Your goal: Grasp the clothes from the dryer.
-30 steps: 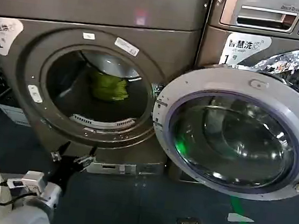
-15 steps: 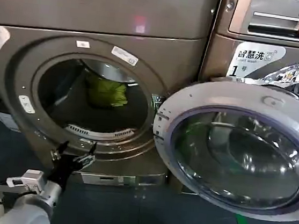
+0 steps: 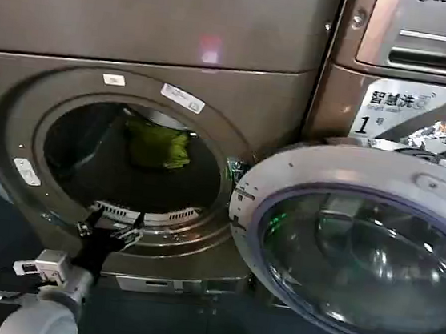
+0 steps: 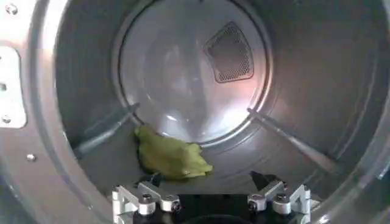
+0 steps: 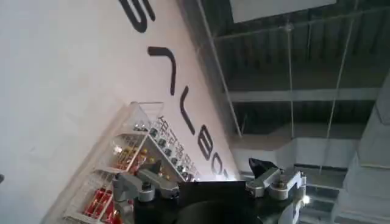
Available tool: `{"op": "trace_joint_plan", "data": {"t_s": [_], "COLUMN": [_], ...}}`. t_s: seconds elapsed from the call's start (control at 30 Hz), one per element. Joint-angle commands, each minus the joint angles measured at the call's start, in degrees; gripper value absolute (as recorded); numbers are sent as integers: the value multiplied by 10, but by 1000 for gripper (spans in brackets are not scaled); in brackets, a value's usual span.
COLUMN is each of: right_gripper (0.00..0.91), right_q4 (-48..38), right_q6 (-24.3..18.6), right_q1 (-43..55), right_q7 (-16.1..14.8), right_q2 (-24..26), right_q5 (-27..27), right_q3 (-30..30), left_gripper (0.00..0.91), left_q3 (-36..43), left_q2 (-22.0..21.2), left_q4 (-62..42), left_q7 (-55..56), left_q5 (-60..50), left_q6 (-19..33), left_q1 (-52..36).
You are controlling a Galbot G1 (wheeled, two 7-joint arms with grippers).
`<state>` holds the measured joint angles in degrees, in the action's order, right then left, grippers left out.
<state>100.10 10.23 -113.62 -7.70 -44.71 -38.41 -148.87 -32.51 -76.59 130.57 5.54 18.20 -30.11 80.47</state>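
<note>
Two machines side by side. The dryer [image 3: 140,45] stands open, its round glass door [image 3: 358,255] swung out to the right and covering the lower front of the neighbouring machine [image 3: 413,52], which carries a white sticker [image 3: 395,106] with a "1".

One bundle of clothes [image 3: 158,145], lime green, lies deep in the drum toward the back wall, slightly left of centre. Nothing stands between it and the mouth.

Left gripper [image 3: 109,227] sits at the lower rim of the dryer's opening, fingers spread apart, holding nothing, well short of the clothes.

Left wrist view looks straight into the drum: the clothes [image 4: 170,159] rest on the drum floor beside one of two visible ribs, a mesh vent [image 4: 230,53] on the back wall above.

Right gripper [image 5: 207,179] in its own wrist view points up at a ceiling and a lettered wall, fingers apart, empty.
</note>
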Motion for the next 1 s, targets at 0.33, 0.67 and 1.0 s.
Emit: {"op": "trace_joint_plan", "data": {"t_s": [0.33, 0.67, 1.0], "right_gripper": [907, 907, 907], "right_q4": [3, 5, 0], "right_q6": [-1, -4, -4], "right_q1": [0, -3, -17], "right_q7": [0, 1, 2], "right_q2": [-5, -7, -6], "right_q5": [0, -2, -2], "right_q3": [-2, -7, -27], "left_gripper": [907, 907, 907], "left_q3": [1, 2, 2], "left_q2": [0, -2, -5], "left_q4": [-2, -11, -73], "left_q7": [0, -1, 0], "left_q5": [0, -2, 3], "left_q6": [1, 4, 10], "left_q1": [-2, -7, -90]}}
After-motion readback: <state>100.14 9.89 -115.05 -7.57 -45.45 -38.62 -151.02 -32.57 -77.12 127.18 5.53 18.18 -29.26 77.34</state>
